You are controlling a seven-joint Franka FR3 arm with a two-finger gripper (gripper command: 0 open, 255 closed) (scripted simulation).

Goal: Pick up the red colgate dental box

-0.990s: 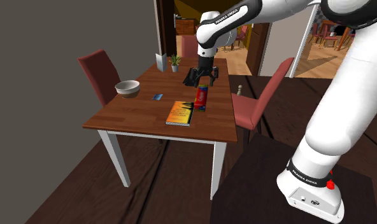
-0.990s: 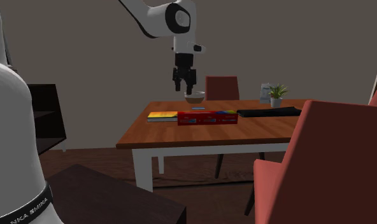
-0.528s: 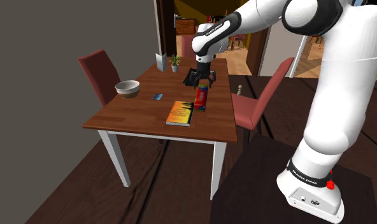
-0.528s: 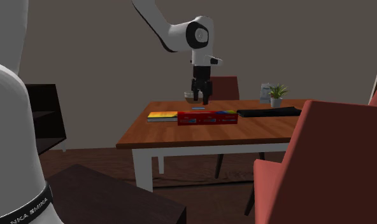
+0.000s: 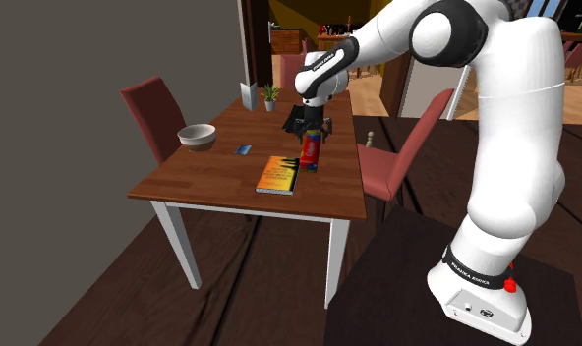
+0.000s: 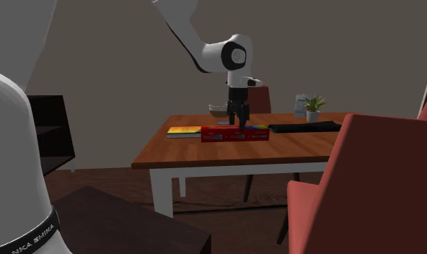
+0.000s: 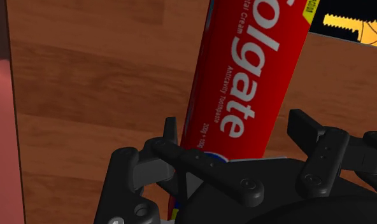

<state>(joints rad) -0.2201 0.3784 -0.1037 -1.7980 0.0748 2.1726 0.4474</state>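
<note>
Straddling the red Colgate box [image 7: 251,70], the gripper [image 7: 237,121] has its fingers [image 7: 305,124] spread apart, one on each long side of the carton. A sliver of wood shows between the box and one finger. The other stands just beside the opposite side, and contact there cannot be made out. Nothing is clasped.

The box [image 5: 310,150] lies flat on the brown wooden desk [image 5: 210,172], towards the long edge on the shoulder view's right and roughly midway along it. An orange-and-yellow book [image 5: 278,175] lies just beside it, nearer the desk's front edge. A pale bowl [image 5: 197,136] sits well apart near the opposite long edge. In the second exterior view the gripper [image 6: 238,119] hangs low over the box [image 6: 234,133], its tips down at about the level of the carton's top.

As a judgement, the approach looks nearly finished, with the hand centred across the box's narrow width but not yet low enough to grip. What remains is lowering further around the box, closing the fingers onto the two long sides, and then the lift clear of the desk. The box rests on the wood, so no part of the pick-up proper is done yet.
</note>
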